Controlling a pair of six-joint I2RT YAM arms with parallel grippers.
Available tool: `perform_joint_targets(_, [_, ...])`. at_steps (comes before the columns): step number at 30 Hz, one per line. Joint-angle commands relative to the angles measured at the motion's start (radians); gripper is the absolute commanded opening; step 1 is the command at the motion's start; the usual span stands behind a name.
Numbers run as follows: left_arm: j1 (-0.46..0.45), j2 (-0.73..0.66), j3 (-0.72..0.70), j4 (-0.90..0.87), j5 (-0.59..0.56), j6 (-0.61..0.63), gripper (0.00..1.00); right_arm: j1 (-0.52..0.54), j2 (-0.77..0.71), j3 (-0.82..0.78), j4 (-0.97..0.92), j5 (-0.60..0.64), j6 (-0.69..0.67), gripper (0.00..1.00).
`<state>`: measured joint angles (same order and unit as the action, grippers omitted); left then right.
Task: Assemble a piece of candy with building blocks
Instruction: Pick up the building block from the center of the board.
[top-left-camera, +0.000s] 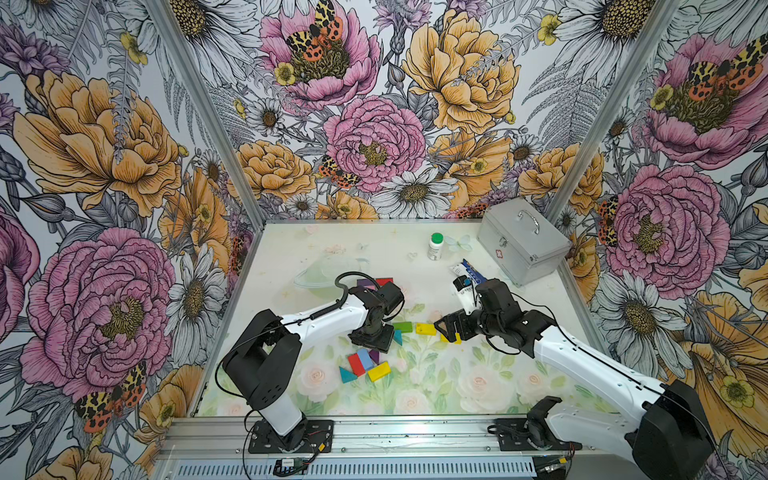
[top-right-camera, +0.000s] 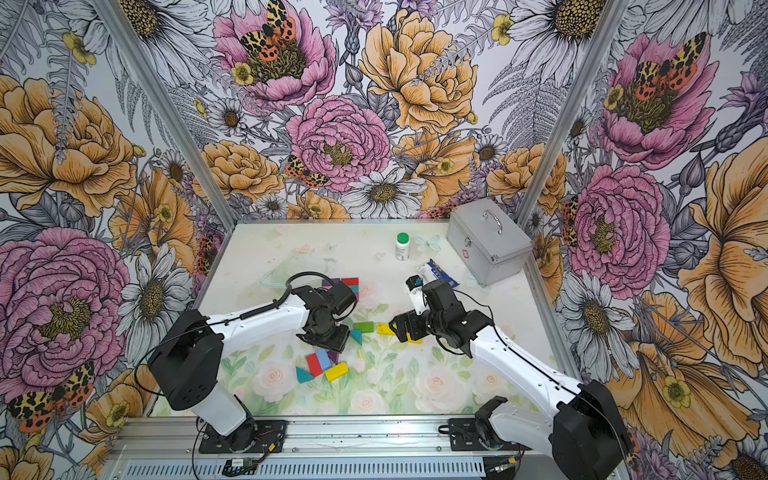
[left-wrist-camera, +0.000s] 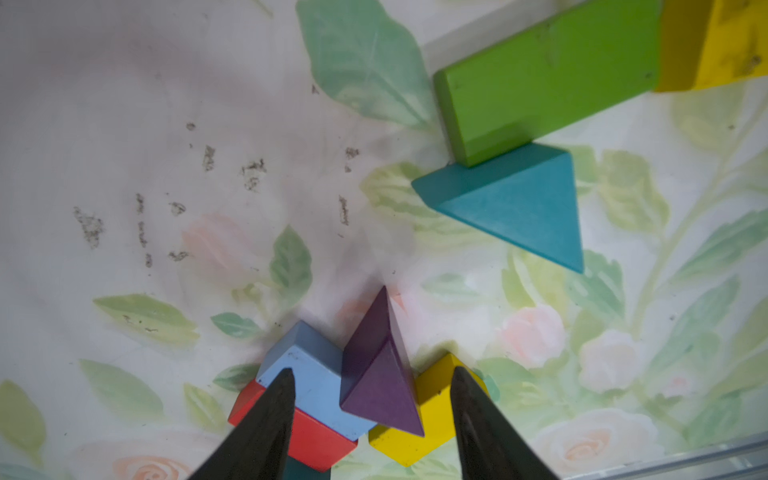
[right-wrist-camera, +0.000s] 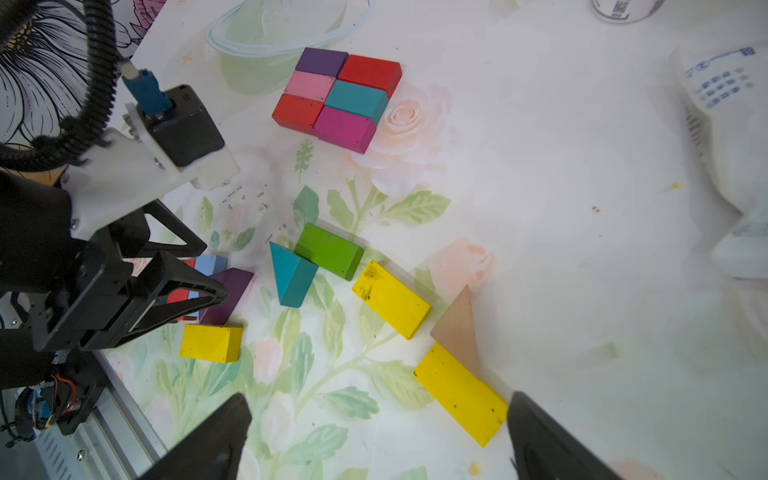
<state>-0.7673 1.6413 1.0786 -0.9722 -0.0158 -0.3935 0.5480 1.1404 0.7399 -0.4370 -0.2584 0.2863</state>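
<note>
My left gripper is open and points down over a small cluster of blocks. A purple triangle lies between its fingers, untouched, beside a light blue block, a red block and a yellow block. Further off a teal triangle touches a green block. My right gripper is open wide and low over the mat. A yellow block lies by one of its fingers, against a tan triangle. Several blocks form a flat rectangle farther back.
A white bottle with a green cap, a blue-and-white packet and a metal case stand at the back right. A clear dish lies behind the left arm. Another yellow block lies between the two grippers.
</note>
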Motion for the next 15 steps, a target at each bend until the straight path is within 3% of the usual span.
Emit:
perform_joint_targets(1, [-0.017,0.017,-0.007,-0.004,-0.038,-0.043,0.57,-0.006,-0.016,0.013,0.000,-0.010,-0.014,0.98])
perform_joint_targets(6, [-0.026,0.050,-0.009,0.000,-0.065,-0.071,0.48,-0.006,-0.023,0.005,0.000,-0.008,-0.009,0.99])
perform_joint_targets(15, [-0.036,0.069,-0.019,0.027,-0.065,-0.106,0.47,-0.008,-0.022,0.006,-0.001,-0.013,-0.010,0.99])
